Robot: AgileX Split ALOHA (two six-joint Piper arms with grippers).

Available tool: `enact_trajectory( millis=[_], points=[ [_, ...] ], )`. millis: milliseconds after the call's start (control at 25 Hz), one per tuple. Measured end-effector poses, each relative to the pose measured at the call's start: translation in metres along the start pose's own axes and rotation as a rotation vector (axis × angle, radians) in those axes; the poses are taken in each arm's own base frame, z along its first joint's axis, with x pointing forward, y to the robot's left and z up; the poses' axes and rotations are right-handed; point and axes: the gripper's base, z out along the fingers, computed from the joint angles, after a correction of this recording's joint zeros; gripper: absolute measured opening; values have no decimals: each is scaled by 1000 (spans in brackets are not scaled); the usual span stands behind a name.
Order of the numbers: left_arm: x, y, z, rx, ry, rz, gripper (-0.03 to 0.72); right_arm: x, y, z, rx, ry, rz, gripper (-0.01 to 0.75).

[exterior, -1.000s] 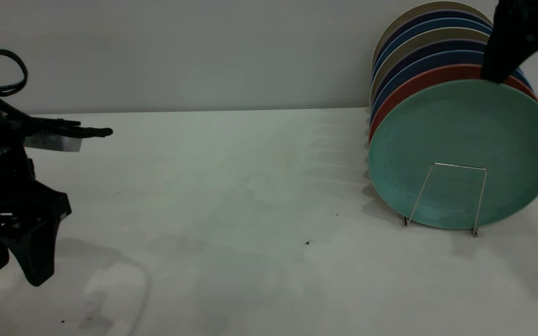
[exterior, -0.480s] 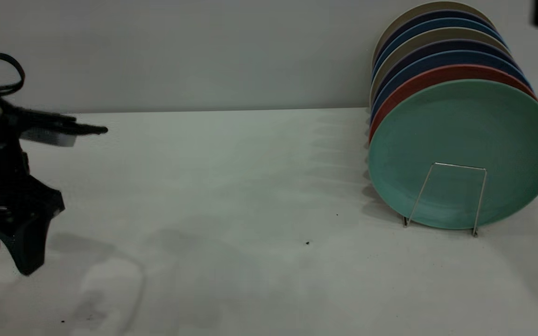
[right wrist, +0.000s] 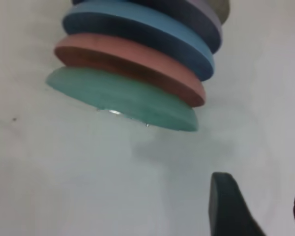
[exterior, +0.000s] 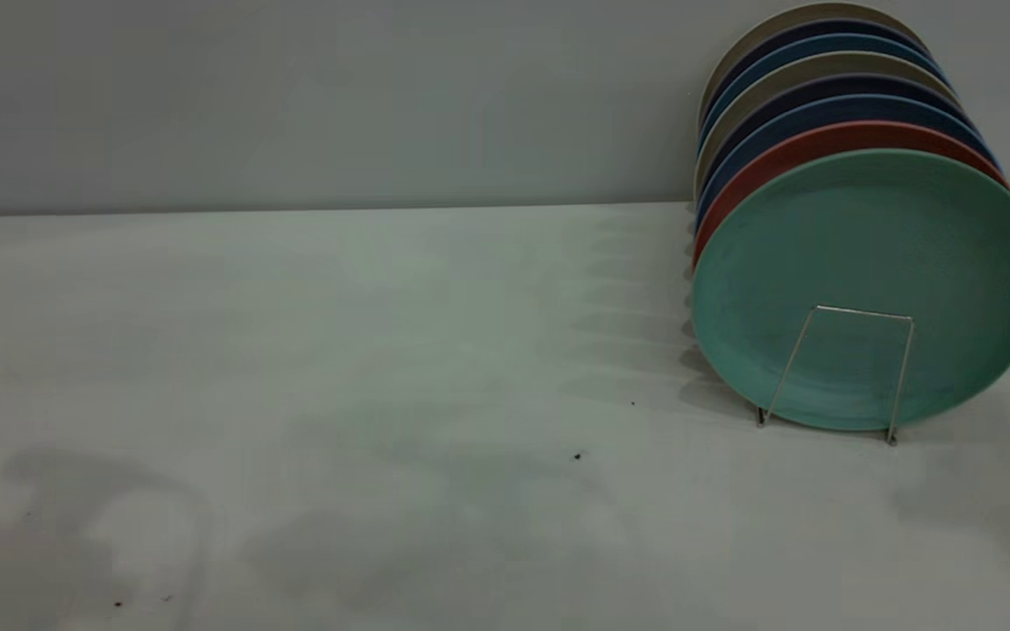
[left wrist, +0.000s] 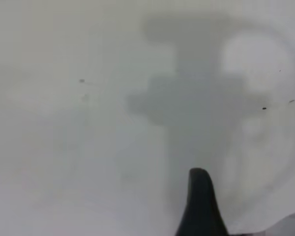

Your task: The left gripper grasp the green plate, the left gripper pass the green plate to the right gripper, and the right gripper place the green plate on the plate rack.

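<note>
Exterior view, green plate (exterior: 869, 263): stands on edge at the front of the row of plates, its face turned to the camera, leaning back on the salmon-pink plate (exterior: 807, 149) behind it.
Exterior view, plate rack (exterior: 838, 368): one squared wire loop rises in front of the green plate's lower half; the rack's two feet rest on the white table (exterior: 382, 394) right under the plate's bottom edge.
Exterior view, other plates: behind the salmon-pink one come dark blue plates (exterior: 812, 114) and beige ones, stacked upright toward the wall.
Exterior view, arms: neither gripper shows here; only soft shadows lie on the table well to the left of the green plate.
Left wrist view, left gripper (left wrist: 200, 204): one dark tapered finger pokes up over bare table, with the arm's shadow spread beyond it. Nothing is in its grip; with a single finger in sight it stands wide open.
Right wrist view, right gripper (right wrist: 265, 206): two dark fingers stand apart with table showing between them, holding nothing, clear of the green plate (right wrist: 123, 98).
Right wrist view, plates: the green plate is seen edge-on, touching the salmon-pink plate (right wrist: 132, 64), then a blue one (right wrist: 137, 29).
</note>
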Motion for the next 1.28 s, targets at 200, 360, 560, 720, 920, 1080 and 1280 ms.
enact_trajectory(
  millis=[200,360,560,720,920,1080,1280],
  points=[
    [41,10,-68,27,-151,-54,570,65,-2,-51,-32,-74,-2,340],
    [85,12,-114,99,-306,-46,568,120,-3,-77,-54,-143,-25,340],
    [145,9,-132,170,-435,-48,568,179,0,-95,-109,-234,-57,340],
    [187,7,-122,182,-455,-52,568,217,5,-94,-171,-279,-82,340],
    [229,4,-104,188,-550,-75,568,259,8,-74,-201,-292,-162,340],
    [255,1,-89,192,-624,-93,568,287,7,-48,-181,-261,-199,340],
    [273,-2,-72,192,-688,-99,568,301,2,-22,-102,-286,-211,340]
  ],
)
